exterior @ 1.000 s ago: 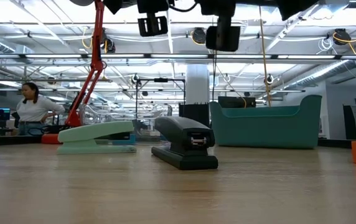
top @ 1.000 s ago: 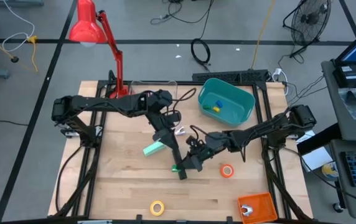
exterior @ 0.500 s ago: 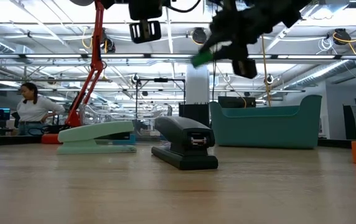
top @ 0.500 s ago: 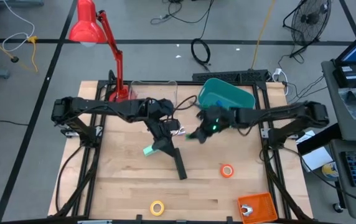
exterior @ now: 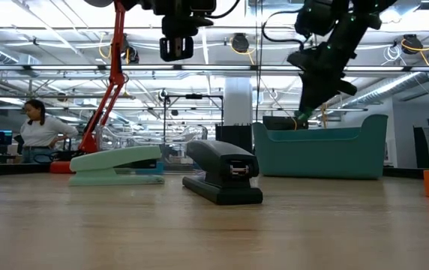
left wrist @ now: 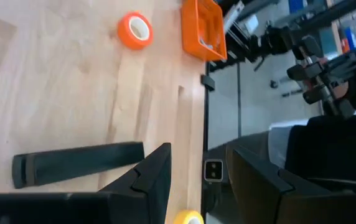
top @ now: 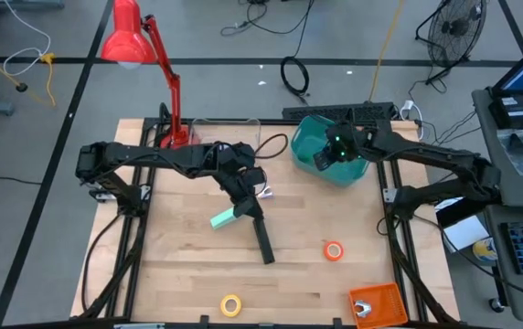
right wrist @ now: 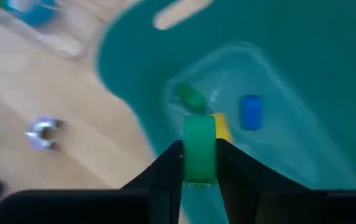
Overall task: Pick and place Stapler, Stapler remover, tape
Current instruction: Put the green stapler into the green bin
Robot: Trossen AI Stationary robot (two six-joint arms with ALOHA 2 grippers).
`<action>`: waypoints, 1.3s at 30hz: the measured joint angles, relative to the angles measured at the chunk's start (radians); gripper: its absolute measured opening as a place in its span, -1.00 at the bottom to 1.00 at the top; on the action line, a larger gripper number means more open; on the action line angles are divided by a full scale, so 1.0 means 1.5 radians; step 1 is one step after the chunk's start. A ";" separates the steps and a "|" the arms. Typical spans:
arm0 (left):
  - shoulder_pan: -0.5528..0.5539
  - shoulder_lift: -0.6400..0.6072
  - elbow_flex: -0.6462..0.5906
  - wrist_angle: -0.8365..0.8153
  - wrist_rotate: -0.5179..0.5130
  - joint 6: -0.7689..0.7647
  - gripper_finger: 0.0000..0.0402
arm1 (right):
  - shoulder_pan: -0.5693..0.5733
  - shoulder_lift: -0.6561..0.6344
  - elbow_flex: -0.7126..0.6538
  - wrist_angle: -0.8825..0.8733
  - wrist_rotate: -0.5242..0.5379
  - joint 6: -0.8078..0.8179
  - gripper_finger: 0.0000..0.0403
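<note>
Holding a small green block (right wrist: 199, 146) pinched between my right fingers (right wrist: 165, 171), I'm over the teal bin (top: 364, 157) at 1 o'clock on the table (top: 179, 274). Releasing from here could let it bounce off the blocks inside or clip the rim and roll out. My left gripper (top: 246, 208) hovers mid-table, fingers open and empty, near the black stapler (top: 262, 241); descending skewed could shove it. Orange tape (top: 334, 250) sits at 4 o'clock, yellow tape (top: 231, 305) at 6.

No readable text, label, brand, number or sign on anything
</note>
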 joint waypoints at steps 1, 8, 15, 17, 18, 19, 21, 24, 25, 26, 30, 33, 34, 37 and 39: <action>0.000 0.000 0.000 0.007 -0.008 -0.005 -0.22 | -0.007 0.002 0.000 -0.010 0.006 -0.011 -0.63; 0.002 0.000 0.000 0.033 -0.085 -0.023 -0.22 | -0.050 0.030 -0.017 0.037 0.036 -0.062 -0.63; 0.016 0.000 0.000 0.035 -0.101 -0.027 -0.22 | -0.071 0.084 -0.033 0.126 0.054 -0.076 -0.63; 0.018 0.000 0.000 0.035 -0.102 -0.027 -0.22 | -0.072 0.109 -0.033 0.146 0.053 -0.077 -0.63; 0.018 0.000 0.000 0.035 -0.102 -0.026 -0.22 | -0.072 0.120 -0.033 0.145 0.053 -0.076 -0.63; 0.018 0.000 0.000 0.036 -0.102 -0.024 -0.22 | -0.072 0.133 -0.033 0.151 0.055 -0.075 -0.63; 0.018 0.000 0.000 0.036 -0.102 -0.024 -0.22 | -0.071 0.159 -0.033 0.166 0.056 -0.072 -0.63; 0.013 0.000 0.000 0.036 -0.107 -0.024 -0.22 | -0.071 0.194 -0.033 0.196 0.055 -0.062 -0.63; 0.012 0.000 0.000 0.036 -0.109 -0.024 -0.22 | -0.071 0.202 -0.033 0.208 0.056 -0.059 -0.63; 0.011 0.000 0.000 0.036 -0.109 -0.024 -0.22 | -0.071 0.209 -0.033 0.217 0.056 -0.058 -0.63; 0.006 0.000 0.000 0.034 -0.108 -0.025 -0.22 | -0.071 0.226 -0.033 0.257 0.077 -0.055 -0.63; -0.001 0.000 0.000 0.031 -0.109 -0.029 -0.22 | -0.074 0.235 -0.033 0.268 0.091 -0.056 -0.63; -0.002 0.000 0.000 0.031 -0.109 -0.030 -0.22 | -0.076 0.238 -0.033 0.273 0.091 -0.055 -0.63; -0.009 0.000 0.000 0.031 -0.108 -0.035 -0.22 | -0.080 0.250 -0.033 0.274 0.093 -0.054 -0.63; -0.011 0.000 0.000 0.031 -0.108 -0.040 -0.22 | -0.080 0.261 -0.033 0.271 0.101 -0.054 -0.63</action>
